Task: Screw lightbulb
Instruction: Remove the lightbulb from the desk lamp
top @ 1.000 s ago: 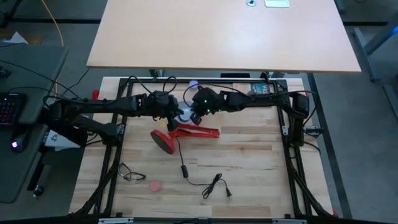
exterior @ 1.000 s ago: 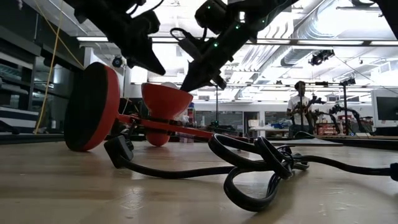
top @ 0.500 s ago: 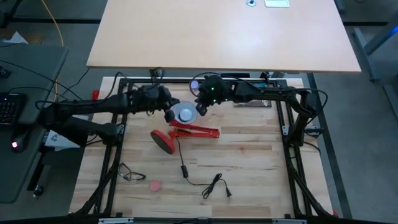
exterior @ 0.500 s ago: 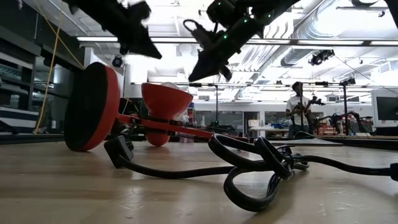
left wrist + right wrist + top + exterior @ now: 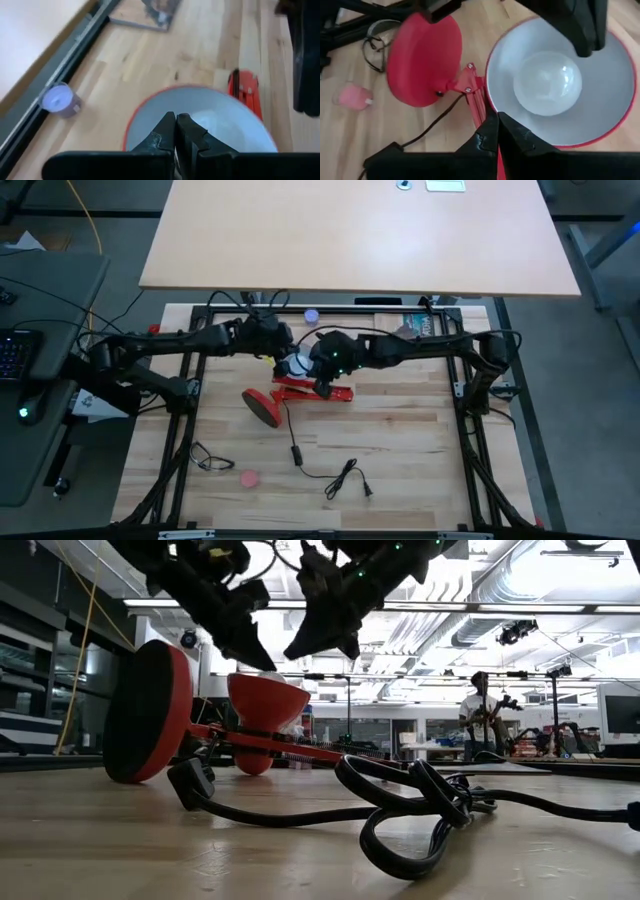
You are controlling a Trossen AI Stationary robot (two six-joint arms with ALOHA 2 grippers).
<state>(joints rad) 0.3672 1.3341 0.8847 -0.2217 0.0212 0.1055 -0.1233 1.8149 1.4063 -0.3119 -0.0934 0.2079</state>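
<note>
A red desk lamp (image 5: 300, 392) lies on its side, resting on its round base (image 5: 264, 408) and on its arm. Its shade (image 5: 600, 120), white inside, opens upward. The frosted white lightbulb (image 5: 547, 82) sits in the middle of the shade, and its dome just shows over the rim in the low view (image 5: 272, 675). My left gripper (image 5: 176, 120) is shut and hovers just above the bulb (image 5: 262, 662). My right gripper (image 5: 497, 122) is shut and hovers over the shade's near rim (image 5: 315, 648). Neither plainly touches anything.
The lamp's black cord (image 5: 330, 475) coils toward the near edge. A pink round thing (image 5: 249, 477) and a thin black loop (image 5: 205, 458) lie at the near left. A pale lavender round thing (image 5: 60, 97) stands by the far frame rail. A person (image 5: 482, 710) stands far back in the room.
Both grippers drew apart over the shade, then came back together. The left has come down over the bulb, and the right has gone toward the near edge over the shade's rim. The lamp and the bulb have stayed put.
</note>
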